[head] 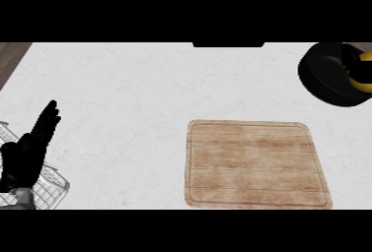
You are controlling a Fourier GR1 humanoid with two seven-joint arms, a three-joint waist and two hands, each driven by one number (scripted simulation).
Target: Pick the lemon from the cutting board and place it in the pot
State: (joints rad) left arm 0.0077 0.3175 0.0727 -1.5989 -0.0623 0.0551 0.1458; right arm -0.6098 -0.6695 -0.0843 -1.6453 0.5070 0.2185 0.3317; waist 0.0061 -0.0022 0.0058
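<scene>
A white marbled counter (pixel 145 88) fills most of the view, with a strip of brown wood surface (pixel 11 56) at its far left corner and a wire rack (pixel 51 189) at the lower left edge; a dark object (pixel 227 44) sits at the far edge

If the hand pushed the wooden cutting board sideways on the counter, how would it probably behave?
The cutting board looks like a flat, stiff wooden slab, so it would probably slide as one piece without bending. It lies flat on the smooth white counter, so tipping seems unlikely. Nothing shows on top of it, so nothing should roll off.
</scene>
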